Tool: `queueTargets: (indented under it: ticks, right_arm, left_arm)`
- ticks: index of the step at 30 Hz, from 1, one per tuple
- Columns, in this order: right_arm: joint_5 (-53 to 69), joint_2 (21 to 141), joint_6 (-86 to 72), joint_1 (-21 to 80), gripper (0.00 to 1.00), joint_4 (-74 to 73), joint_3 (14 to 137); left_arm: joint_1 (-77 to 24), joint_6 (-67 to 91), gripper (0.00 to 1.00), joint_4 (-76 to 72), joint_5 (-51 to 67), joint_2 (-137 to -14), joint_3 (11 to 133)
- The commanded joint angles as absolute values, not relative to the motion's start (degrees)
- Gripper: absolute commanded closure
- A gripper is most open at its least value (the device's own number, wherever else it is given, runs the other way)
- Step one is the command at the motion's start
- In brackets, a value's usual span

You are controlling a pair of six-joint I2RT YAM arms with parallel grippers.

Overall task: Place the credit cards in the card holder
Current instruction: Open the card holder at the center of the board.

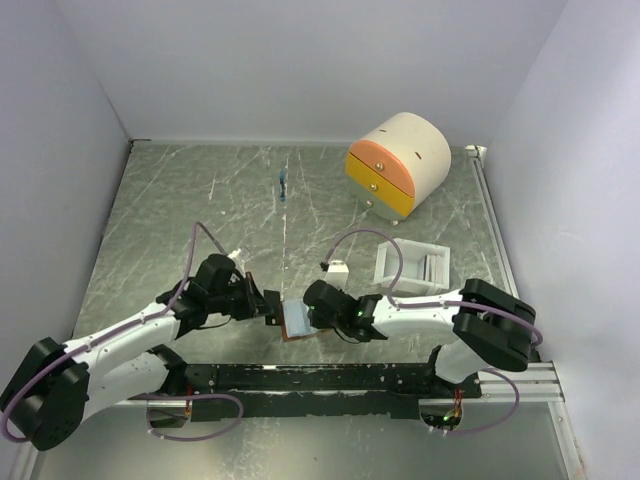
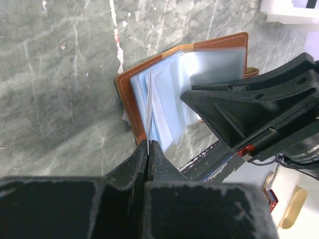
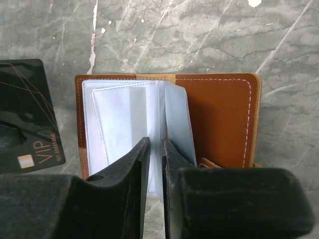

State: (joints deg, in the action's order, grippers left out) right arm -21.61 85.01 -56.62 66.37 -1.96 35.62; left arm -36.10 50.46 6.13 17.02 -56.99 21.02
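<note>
Marbled grey table [image 1: 200, 200], white walls; left tool [image 2: 148, 149] pinches a card [image 2: 148, 107], right tool [image 3: 155, 149] nearly closed.

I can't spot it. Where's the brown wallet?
In the top view, the card holder lies open near the table's front edge, between the left gripper and right gripper.

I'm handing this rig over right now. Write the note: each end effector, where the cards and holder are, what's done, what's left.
Left end effector: shut on the black VIP card.
Right end effector: nearly closed around the sleeves, grip unclear.
Card holder lies open on the table near the arm bases.
Black VIP card is held up beside the holder, not inserted.
Done: holder opened.
Left: slot the cards in.
</note>
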Motion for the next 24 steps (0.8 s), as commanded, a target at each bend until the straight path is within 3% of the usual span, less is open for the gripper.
queueTargets:
  ticks: [1,8,12,18,24]
  right_arm:
    - [-17.7,84.2,-57.8,65.6,0.82,0.5,33.5]
    - [-22.7,85.4,-53.8,67.3,0.56,-9.9,41.1]
    - [-27.0,88.1,-53.0,69.6,0.47,-16.3,46.5]
    - [-31.9,94.5,-51.2,71.9,0.39,-24.4,53.9]
    - [-34.3,97.7,-50.8,72.6,0.36,-27.6,56.0]
  left_arm:
    - [-35.7,50.9,0.93,2.5,18.9,-58.1,20.2]
    - [-35.7,50.0,0.93,11.9,9.7,-54.0,23.4]
    - [-35.4,49.5,0.93,16.6,5.9,-53.3,25.5]
    - [-34.5,49.7,0.93,22.9,-0.3,-47.2,27.8]
    - [-34.5,49.7,0.93,28.6,-6.5,-39.6,30.2]
